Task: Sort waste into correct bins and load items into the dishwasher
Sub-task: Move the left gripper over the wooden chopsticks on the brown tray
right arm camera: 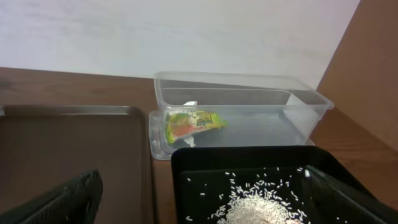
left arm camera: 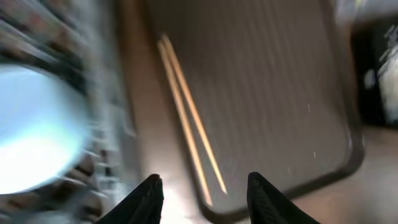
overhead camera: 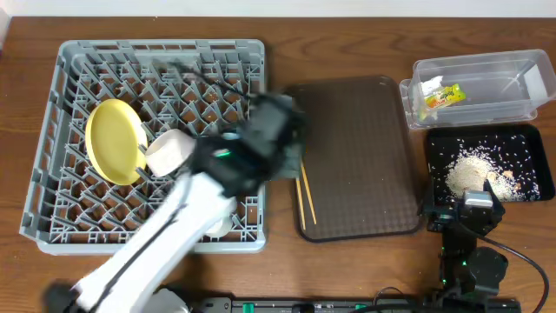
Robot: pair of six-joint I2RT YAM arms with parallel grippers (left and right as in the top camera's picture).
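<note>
Chopsticks (overhead camera: 305,196): lying side by side on the left strip of the brown tray (overhead camera: 365,156), just beside the rack (overhead camera: 69,130). Long axis runs roughly front-to-back. In the blurred left wrist view, the left gripper (left arm camera: 205,180) has its fingers spread and holds nothing. The sticks' near ends lie between the fingers, crosswise to the closing line. Right gripper (overhead camera: 465,204), fingers also spread, sits well apart by the black tray (overhead camera: 543,143). Judgement: left arm's pick.

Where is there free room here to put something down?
Most of the brown tray, right of the chopsticks, is bare; so is the clear tub right of the wrapper. Crowded: the black tray with rice, the grey rack.
</note>
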